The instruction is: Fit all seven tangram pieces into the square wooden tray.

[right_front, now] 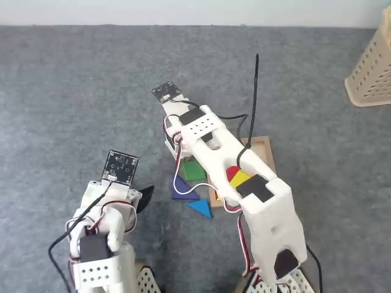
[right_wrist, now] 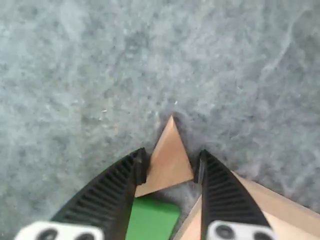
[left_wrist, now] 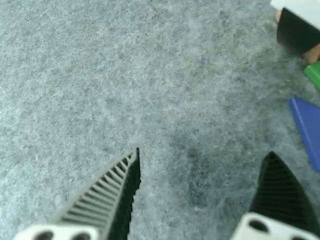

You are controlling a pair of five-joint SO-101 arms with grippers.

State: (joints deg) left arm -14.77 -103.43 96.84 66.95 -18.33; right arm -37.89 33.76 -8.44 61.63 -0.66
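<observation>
Tan triangle (right_wrist: 168,164) pinched in right gripper (right_wrist: 172,156), beside green piece (right_wrist: 152,220)

Nil finding: no legible text, number, label or sign on the wooden tray (right_front: 264,144), tangram pieces (right_front: 200,207) or circuit boards (right_front: 121,166).

High view: the right arm's (right_front: 244,177) white body covers most of the square wooden tray (right_front: 264,144), leaving one corner and a strip of rim. A red tangram piece (right_front: 232,173) and a yellow tangram piece (right_front: 241,179) peek out beneath it, their shapes unreadable. A green flat piece (right_front: 194,170) is partly covered too. A beige perforated basket (right_front: 372,67) is cut by the right edge.

Left wrist view: a blue flat piece (left_wrist: 307,125) runs off the picture's edge.

Right wrist view: the right gripper (right_wrist: 172,151) clamps a pale wooden triangle (right_wrist: 168,161), its left finger hiding the left base corner.
</observation>
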